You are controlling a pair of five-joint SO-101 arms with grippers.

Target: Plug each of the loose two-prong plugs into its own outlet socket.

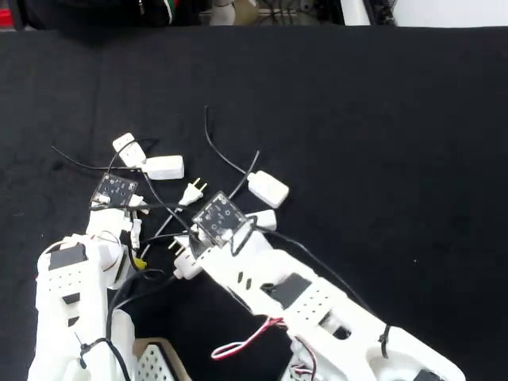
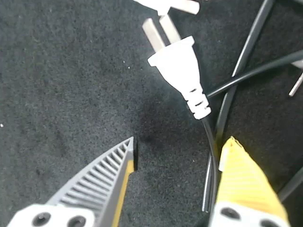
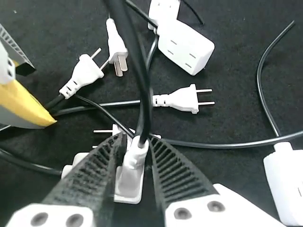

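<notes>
- Black cloth covers the counter [image 1: 397,119]. White plugs, white outlet blocks and thin black cables are bunched near its middle, just ahead of both arms.
- The right hand [image 3: 136,141] is narrow. Its two black ribbed fingers [image 3: 97,172] are clamped on the body of a white held plug [image 3: 129,177], which stands between them.
- The held plug's black cable [image 3: 137,71] runs away from the hand and crosses over other leads on the cloth.
- The left hand [image 2: 181,140] is wide and holds nothing. Its grey ribbed finger [image 2: 111,172] and yellow finger [image 2: 244,182] sit low over the cloth.
- A flat-prong plug [image 2: 180,71] lies loose on the cloth just beyond those fingertips, with its prongs pointing away from the hand. Its lead [image 2: 210,156] passes through the gap, close along the yellow finger.
- A round-pin plug [image 1: 193,190] lies loose on the cloth between the two arms' wrists, near both hands and touching no outlet.
- A long outlet block [image 1: 164,167] lies flat beyond the left arm. The right wrist view shows its slotted face turned up.
- A small outlet block [image 1: 127,147] lies just beside the long one, at its far end.
- A third outlet block [image 1: 267,188] lies beyond the right arm, well apart from the other two, with a cable trailing from it toward the far side of the counter.
</notes>
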